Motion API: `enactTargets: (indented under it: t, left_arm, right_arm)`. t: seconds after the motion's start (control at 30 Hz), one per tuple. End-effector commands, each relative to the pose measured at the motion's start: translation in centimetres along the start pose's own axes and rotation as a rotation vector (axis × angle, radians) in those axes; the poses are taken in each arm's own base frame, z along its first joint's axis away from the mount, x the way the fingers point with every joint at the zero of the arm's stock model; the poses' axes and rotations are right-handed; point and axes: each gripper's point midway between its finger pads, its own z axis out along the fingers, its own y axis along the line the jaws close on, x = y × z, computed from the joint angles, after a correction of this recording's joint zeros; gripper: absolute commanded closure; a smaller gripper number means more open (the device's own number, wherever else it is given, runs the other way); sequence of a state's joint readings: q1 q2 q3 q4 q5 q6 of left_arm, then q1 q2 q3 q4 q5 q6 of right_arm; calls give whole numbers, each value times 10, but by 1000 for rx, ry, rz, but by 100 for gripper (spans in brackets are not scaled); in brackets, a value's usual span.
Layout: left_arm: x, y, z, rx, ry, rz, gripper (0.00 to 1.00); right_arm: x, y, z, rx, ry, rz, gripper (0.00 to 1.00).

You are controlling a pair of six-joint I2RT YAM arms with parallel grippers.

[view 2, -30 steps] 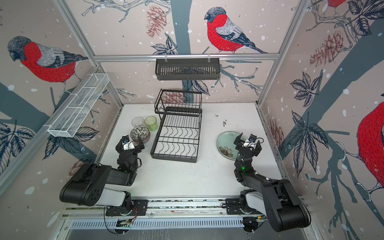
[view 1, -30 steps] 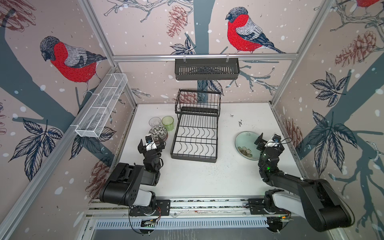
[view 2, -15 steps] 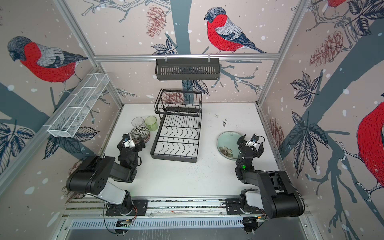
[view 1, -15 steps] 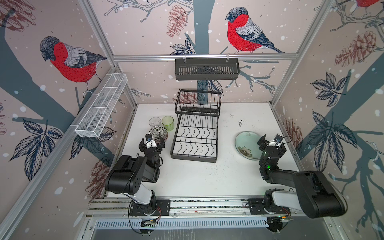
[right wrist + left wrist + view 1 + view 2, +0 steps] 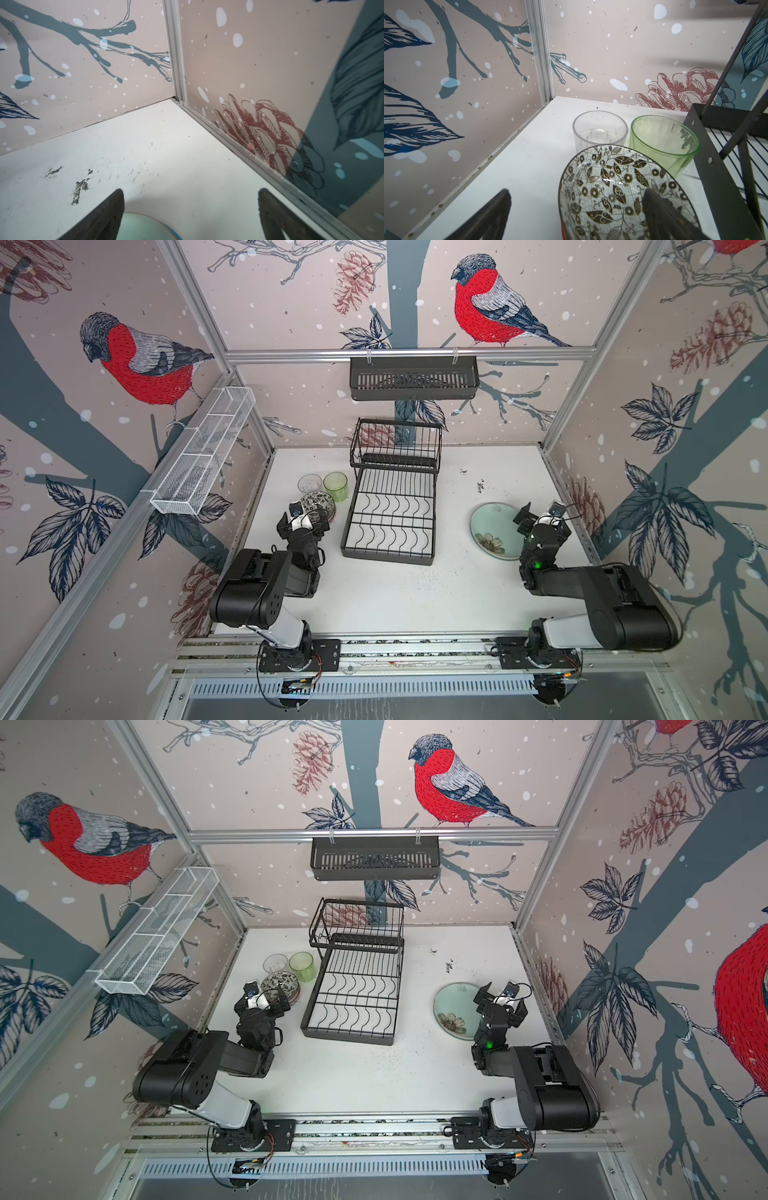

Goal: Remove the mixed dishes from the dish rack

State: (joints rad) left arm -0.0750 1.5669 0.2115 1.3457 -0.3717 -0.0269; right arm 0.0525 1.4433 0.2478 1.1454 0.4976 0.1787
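**Dishes on the bench, both jaws spread**

Dishes in view all sit off the dish rack (image 5: 390,514), which stands at the middle of the white bench (image 5: 395,601) with its raised wire level toward the back wall. Left of the rack, a clear glass (image 5: 309,482) and a green ribbed glass (image 5: 336,485) stand upright side by side. A patterned bowl (image 5: 316,502) sits just in front of them, close to both. In the left wrist view a sliver of red-orange shows under the bowl's (image 5: 612,187) near rim. The left jaws are spread wide and grip nothing. One finger (image 5: 660,212) hangs over the bowl's inside, the other over bare bench. Whether it touches the bowl I cannot tell.

Right of the rack and well apart from it, the pale green flowered plate (image 5: 492,526) lies flat. The right jaws are also spread wide and carry nothing, poised over the plate's right edge. The right wrist view shows the plate's rim (image 5: 143,226) between the two fingers.
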Motion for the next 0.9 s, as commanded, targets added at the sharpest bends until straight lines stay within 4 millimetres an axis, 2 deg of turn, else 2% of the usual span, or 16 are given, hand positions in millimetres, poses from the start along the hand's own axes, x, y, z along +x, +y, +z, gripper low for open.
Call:
enactTargets:
  t: [0.0, 0.13, 0.87]
  left_arm:
    - [-4, 1, 1, -7, -13, -12, 2]
    - [-4, 2, 1, -7, -15, -13, 2]
    - [-5, -1, 0, -8, -17, 1, 2]
  right_arm:
    - [11, 28, 4, -120, 42, -83, 0]
    - [14, 32, -2, -189, 19, -81, 0]
    - [16, 30, -4, -188, 23, -79, 0]
